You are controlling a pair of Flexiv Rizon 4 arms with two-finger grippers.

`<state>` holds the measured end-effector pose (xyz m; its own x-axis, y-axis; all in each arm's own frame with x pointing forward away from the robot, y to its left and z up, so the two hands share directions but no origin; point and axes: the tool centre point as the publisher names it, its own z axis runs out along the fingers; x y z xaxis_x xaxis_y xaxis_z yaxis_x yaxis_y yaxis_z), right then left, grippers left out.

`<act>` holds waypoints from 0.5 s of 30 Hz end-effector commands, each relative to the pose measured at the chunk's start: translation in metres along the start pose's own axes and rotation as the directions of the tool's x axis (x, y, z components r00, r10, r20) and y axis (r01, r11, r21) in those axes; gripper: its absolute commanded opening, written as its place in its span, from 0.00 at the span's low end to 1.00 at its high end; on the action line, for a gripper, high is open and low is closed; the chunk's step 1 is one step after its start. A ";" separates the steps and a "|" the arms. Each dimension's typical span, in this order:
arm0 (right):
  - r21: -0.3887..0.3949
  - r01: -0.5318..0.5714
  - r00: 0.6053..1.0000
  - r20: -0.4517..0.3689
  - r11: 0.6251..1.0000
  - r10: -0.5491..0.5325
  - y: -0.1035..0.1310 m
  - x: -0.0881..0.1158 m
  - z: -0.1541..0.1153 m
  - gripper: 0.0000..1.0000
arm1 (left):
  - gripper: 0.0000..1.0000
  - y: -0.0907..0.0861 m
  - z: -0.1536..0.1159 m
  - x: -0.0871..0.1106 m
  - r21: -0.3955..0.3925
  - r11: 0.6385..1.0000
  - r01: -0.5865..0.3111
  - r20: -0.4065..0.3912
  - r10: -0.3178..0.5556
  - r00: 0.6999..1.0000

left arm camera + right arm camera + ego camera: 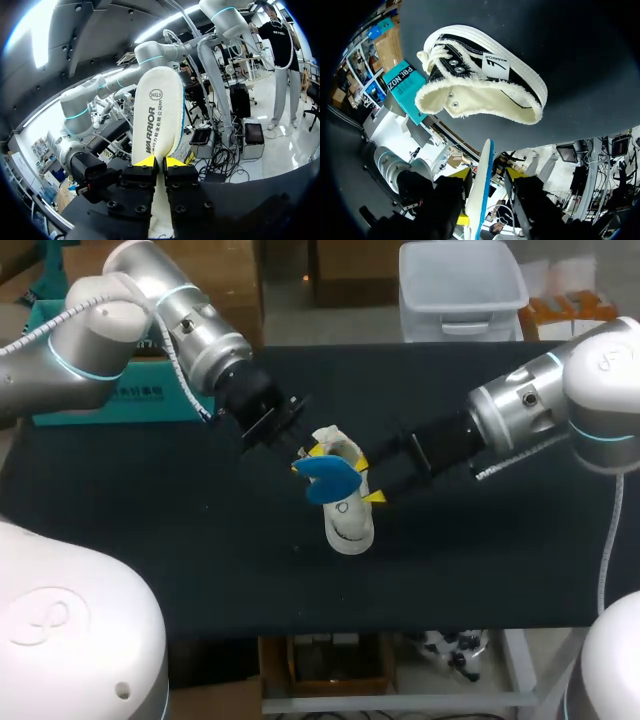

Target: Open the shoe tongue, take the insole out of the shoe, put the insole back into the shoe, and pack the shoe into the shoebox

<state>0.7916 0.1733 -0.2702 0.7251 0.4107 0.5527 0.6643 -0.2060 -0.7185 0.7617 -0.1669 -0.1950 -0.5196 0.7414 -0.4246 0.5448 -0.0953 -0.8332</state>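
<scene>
**Insole pinched in my left claw, shoe on the table below**

My left gripper [160, 162] is clamped on the insole [157, 120]. Both yellow tips press one end of it from two sides, and its pale printed face rises ahead of the fingers. In the head view the insole shows its blue face at the centre of the frame. The shoe [348, 525] lies just below centre on the dark table [150, 530].

My right gripper [367, 480] sits just right of centre with its fingers about half open. In its wrist view the insole stands edge-on between the tips, gripped by neither. The shoe, black canvas on a white sole, lies ahead of it, its opening turned toward me.
</scene>
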 end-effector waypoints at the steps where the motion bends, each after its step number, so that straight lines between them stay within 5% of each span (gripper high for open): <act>1: 0.026 0.011 1.000 -0.018 1.000 -0.010 0.002 0.002 0.004 0.38 | 0.00 0.000 0.007 0.005 -0.058 0.998 -0.006 0.030 0.007 1.000; 15: 0.044 -0.023 0.999 -0.023 0.999 0.024 0.001 0.004 0.008 0.19 | 0.00 0.010 0.010 0.006 -0.077 0.996 -0.039 0.069 0.044 0.997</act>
<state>0.7940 0.1819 -0.2718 0.7439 0.3866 0.5452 0.6400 -0.1768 -0.7478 0.7609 -0.1695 -0.2075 -0.5340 0.6969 -0.4787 0.6117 -0.0725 -0.7878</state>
